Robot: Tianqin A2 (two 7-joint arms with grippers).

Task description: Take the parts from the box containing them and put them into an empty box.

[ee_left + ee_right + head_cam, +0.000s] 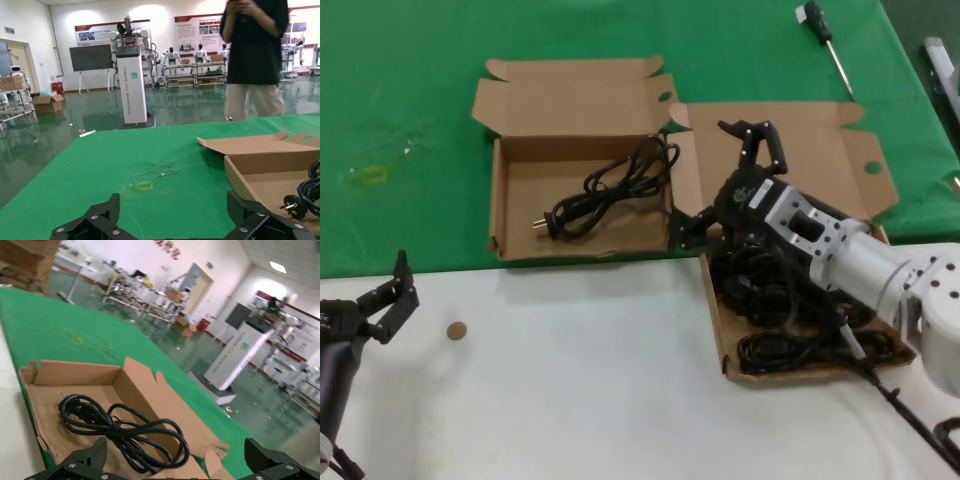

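1 cord (611,189) lying coiled in the left box (510,235); a tangled pile of cords (790,320) (count unclear) in the right box (725,345). Right claw (720,180) spread wide, empty, above that pile. Left claw (388,298) spread, parked over the white table (580,380).

Two cardboard boxes (582,205) (790,250), one cord (610,185) in the left, a heap (790,310) in the right.
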